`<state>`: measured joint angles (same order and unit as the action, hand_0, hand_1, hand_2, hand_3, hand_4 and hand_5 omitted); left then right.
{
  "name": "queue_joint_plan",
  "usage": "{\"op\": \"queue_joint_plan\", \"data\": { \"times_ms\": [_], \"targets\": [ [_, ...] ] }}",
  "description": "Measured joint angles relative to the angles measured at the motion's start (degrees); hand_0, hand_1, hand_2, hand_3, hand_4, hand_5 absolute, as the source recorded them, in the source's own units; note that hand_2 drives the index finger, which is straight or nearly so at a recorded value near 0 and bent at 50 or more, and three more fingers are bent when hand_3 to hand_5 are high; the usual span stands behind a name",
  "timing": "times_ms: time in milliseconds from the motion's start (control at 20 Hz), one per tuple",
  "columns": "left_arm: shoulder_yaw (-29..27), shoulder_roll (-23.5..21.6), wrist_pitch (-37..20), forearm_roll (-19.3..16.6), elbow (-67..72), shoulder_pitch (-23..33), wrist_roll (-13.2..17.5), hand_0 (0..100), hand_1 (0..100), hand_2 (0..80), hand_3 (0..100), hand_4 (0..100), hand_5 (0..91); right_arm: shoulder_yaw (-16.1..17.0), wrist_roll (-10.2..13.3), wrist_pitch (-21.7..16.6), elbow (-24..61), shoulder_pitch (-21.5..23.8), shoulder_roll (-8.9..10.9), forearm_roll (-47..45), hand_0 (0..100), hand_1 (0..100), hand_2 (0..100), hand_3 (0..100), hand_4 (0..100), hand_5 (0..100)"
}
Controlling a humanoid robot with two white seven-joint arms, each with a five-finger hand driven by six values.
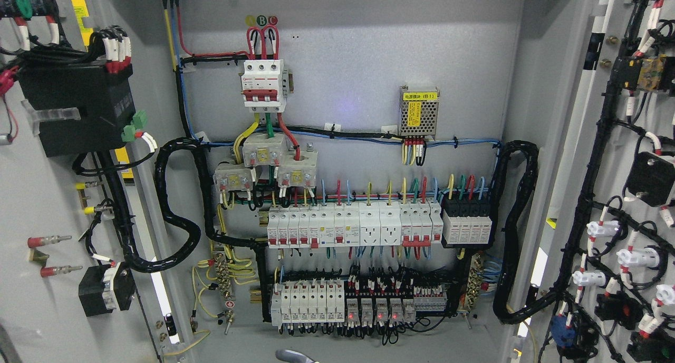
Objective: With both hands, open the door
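Cabinet open | left door (47,220) & right door (606,194) swung wide, wiring exposed | grey tip (295,356) at btm edge, maybe a hand, fingers can't tell | doors look stiff, heavy steel; grip bare outer edge, avoid cables

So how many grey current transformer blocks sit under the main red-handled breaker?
3: one on the left, lowest of the three; one in the middle, highest, directly below the main breaker; one on the right. Wires cross them, but none seems hidden.
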<state>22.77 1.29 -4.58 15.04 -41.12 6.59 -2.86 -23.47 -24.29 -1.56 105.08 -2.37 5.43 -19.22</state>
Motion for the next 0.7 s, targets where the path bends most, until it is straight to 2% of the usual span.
{"op": "queue_joint_plan", "data": {
  "times_ms": [350, 701],
  "targets": [
    [4.25, -4.22, 0.55, -1.01, -23.39, 3.2, -0.31, 0, 0, 0.0, 1, 0, 0.0, 6.73, 0.25, -5.76, 4.23, 10.42, 4.01, 0.21, 21, 15, 0, 0, 0, 0],
    [6.41, -8.83, 0.6, -1.3, -41.65, 4.72, -0.53, 0, 0, 0.0, 1, 0, 0.0, 13.53, 0.17, -15.08, 6.83, 21.43, 7.26, 0.16, 21, 15, 0, 0, 0, 0]
  ]
}}
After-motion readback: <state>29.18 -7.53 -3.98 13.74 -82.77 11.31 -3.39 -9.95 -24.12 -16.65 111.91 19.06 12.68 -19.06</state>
